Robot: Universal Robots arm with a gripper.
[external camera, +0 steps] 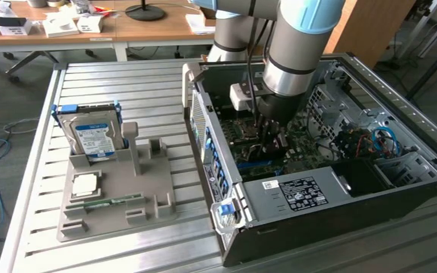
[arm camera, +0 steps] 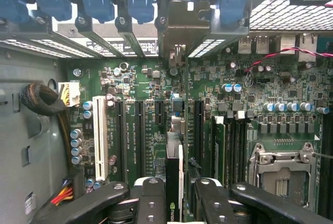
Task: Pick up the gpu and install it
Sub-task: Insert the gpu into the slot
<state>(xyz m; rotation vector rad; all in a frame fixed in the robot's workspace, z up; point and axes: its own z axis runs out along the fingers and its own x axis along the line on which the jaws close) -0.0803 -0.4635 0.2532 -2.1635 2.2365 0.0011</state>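
Note:
My gripper (arm camera: 176, 200) is shut on the gpu (arm camera: 174, 180), a thin dark card seen edge-on between the two black fingers (arm camera: 151, 203). Its grey metal bracket (arm camera: 183, 26) reaches the row of rear slot openings in the case. The card hangs over the green motherboard (arm camera: 140, 83), in line with the long black expansion slots; I cannot tell whether it is seated. In the exterior view my gripper (external camera: 270, 139) is deep inside the open computer case (external camera: 400, 170), and the arm hides most of the card.
A white slot (arm camera: 103, 138) and a bundle of cables (arm camera: 44, 102) lie beside the card. The processor socket (arm camera: 281, 174) is on the other side. On the exterior view's left, a grey holder (external camera: 157, 187) carries a hard drive (external camera: 93, 136), a chip (external camera: 84, 185) and a memory stick (external camera: 104, 201).

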